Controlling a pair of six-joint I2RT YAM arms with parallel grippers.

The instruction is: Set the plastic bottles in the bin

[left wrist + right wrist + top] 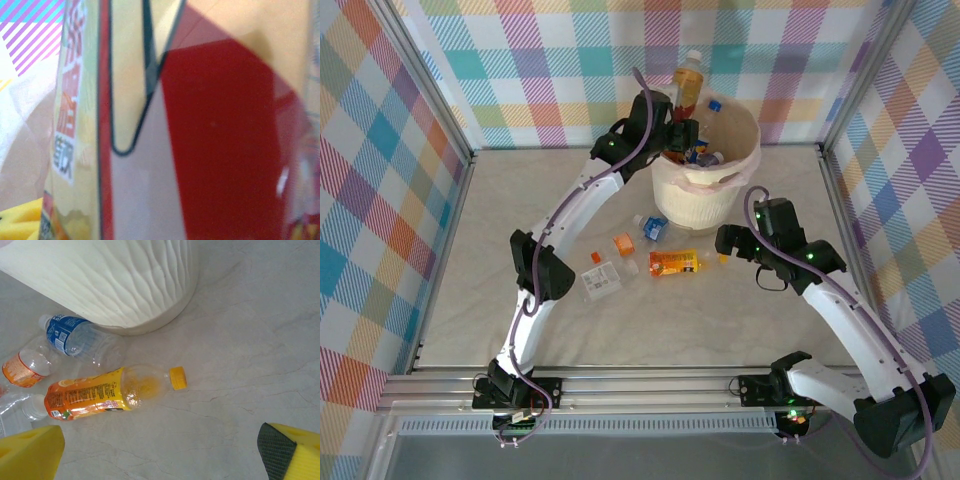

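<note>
From above, the left gripper is seen clamped on a tall bottle, held upright over the bin. The right gripper, jaws apart, is poised beside an orange-labelled bottle lying on the table.

In the left wrist view, the tall bottle's red and yellow label is seen very close.

In the right wrist view, yellow fingers are spread wide. The orange-labelled bottle lies ahead, and a blue-labelled bottle lies just beside the bin.

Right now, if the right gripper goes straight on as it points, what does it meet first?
Probably the orange-label bottle, near its yellow cap: it lies ahead of the right gripper, jaws open. Depth is unclear; bare table could come first.
</note>
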